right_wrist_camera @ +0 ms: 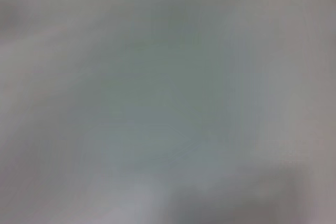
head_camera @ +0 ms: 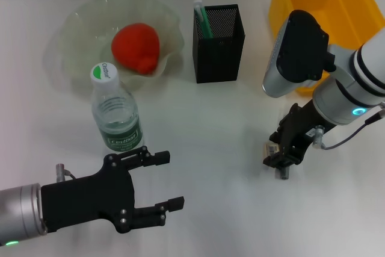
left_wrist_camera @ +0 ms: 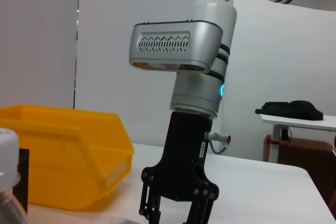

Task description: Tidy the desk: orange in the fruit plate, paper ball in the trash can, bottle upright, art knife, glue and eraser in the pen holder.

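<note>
White desk (head_camera: 198, 124) runs across the whole head view, with a pale wall strip at the far edge. At far left a translucent fruit plate (head_camera: 72, 34) holds a red-orange fruit, the orange (head_camera: 136, 47). The bottle (head_camera: 115, 112) stands upright just near of the plate, white cap up, green label facing the camera. A black mesh pen holder (head_camera: 218, 43) sits at far centre with a green-and-white item standing in it, too small to identify. A yellow bin (head_camera: 325, 4) at far right is cut off by the frame and partly hidden by the right arm. The left gripper (head_camera: 157, 180) hovers near left, just near of the bottle, fingers spread wide and holding nothing. The right gripper (head_camera: 281, 162) points down at the desk right of centre; a small pale object shows at its tips, but what it is and whether the fingers clamp it cannot be told.

Left wrist view: the right gripper (left_wrist_camera: 176, 211) hangs above the desk, tips cut off; the yellow bin (left_wrist_camera: 68, 161) stands behind, the bottle's cap (left_wrist_camera: 8, 148) at the edge.

Right wrist view: blurred desk surface (right_wrist_camera: 168, 103), with a clear object's base and a black tip at the top edge.
</note>
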`<move>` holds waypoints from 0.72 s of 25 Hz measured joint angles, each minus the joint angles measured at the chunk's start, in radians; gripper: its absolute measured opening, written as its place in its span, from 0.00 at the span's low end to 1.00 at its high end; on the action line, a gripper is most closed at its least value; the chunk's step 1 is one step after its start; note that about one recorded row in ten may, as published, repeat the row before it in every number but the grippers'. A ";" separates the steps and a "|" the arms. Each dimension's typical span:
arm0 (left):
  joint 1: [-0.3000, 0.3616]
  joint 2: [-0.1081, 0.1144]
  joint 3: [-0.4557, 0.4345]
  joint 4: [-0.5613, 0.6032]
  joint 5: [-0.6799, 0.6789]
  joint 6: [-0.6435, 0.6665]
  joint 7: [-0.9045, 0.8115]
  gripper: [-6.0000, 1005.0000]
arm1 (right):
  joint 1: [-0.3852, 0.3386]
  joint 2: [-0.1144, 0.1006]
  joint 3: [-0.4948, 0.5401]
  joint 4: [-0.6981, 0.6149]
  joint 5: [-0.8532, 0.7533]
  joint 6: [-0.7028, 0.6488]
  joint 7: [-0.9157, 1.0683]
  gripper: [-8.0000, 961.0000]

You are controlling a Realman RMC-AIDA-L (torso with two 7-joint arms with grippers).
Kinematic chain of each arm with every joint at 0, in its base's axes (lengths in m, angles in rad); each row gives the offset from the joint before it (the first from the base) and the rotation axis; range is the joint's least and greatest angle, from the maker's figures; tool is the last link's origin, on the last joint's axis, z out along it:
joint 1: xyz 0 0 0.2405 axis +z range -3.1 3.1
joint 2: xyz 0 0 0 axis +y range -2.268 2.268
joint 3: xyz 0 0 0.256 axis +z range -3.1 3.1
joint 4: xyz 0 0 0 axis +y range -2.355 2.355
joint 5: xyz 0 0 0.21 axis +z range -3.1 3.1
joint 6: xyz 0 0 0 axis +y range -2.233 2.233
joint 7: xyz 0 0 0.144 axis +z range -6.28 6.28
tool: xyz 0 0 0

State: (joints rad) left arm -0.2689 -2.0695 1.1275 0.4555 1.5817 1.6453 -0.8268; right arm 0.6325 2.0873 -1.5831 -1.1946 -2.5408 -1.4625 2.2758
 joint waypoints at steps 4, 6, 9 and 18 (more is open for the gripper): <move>-0.001 -0.001 0.001 0.000 0.000 -0.004 0.000 0.78 | 0.015 0.000 0.000 0.025 0.001 0.007 0.000 0.48; -0.001 -0.001 0.002 -0.001 0.000 -0.005 0.000 0.78 | 0.023 0.000 0.001 0.040 0.002 0.011 0.000 0.46; -0.001 -0.001 0.003 -0.001 0.000 -0.005 0.000 0.78 | 0.026 0.001 0.001 0.043 0.006 0.017 0.001 0.42; 0.000 -0.001 0.003 -0.002 0.000 0.000 0.000 0.78 | -0.048 0.000 0.047 -0.162 0.076 0.004 0.017 0.42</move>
State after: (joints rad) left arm -0.2686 -2.0709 1.1305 0.4539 1.5814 1.6450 -0.8268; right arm 0.5847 2.0870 -1.5365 -1.3565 -2.4646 -1.4588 2.2930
